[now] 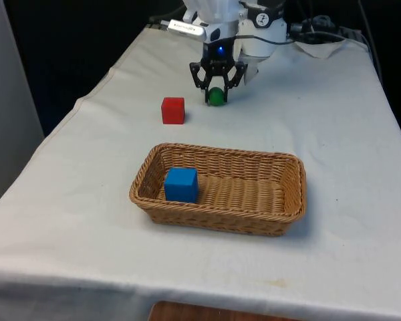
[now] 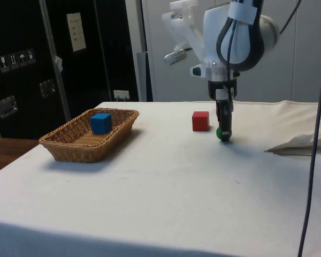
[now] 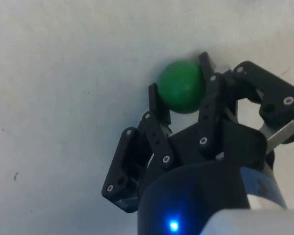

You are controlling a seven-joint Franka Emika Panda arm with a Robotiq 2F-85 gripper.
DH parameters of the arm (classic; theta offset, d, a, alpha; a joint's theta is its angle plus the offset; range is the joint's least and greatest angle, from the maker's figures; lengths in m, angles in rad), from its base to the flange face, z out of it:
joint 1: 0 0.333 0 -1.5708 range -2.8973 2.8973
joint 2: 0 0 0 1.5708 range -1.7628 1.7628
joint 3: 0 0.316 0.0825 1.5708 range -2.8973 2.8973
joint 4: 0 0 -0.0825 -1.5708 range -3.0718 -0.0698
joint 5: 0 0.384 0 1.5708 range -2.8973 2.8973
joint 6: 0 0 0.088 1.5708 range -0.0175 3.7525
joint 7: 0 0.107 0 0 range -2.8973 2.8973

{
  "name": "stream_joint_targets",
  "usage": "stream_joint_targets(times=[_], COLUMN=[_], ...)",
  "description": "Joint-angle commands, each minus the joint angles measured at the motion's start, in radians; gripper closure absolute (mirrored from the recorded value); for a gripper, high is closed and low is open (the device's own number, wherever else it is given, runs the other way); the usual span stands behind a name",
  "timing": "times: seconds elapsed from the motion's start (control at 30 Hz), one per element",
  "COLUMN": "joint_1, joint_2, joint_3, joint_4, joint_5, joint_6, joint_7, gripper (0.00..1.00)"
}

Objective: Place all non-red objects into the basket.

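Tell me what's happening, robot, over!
Gripper shut on green ball, down at the cloth. Blue cube already in basket. Red cube stays out. Path to basket looks open.

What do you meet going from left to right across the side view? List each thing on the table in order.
Basket with the blue cube inside it → red cube → green ball, with the gripper closed on it.
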Motion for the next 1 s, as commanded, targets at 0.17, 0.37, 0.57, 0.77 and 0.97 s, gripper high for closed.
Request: stream_joint_targets(times=[0.17,0.37,0.57,0.77,0.97], joint_1=[0.006,0.010,0.009,0.011,0.012], joint_2=[-0.054,-0.093,-0.149,-0.176,-0.206], joint_3=[-0.016,-0.002,0.044,0.066,0.091], joint_4=[-0.002,0.004,0.027,0.053,0.093], joint_5=[-0.032,-0.036,-0.040,-0.036,-0.031], joint_6=[-0.039,-0.071,-0.122,-0.162,-0.218], joint_7=[0.015,0.033,0.075,0.092,0.111], gripper=[1.00,1.00,1.00,1.00,1.00])
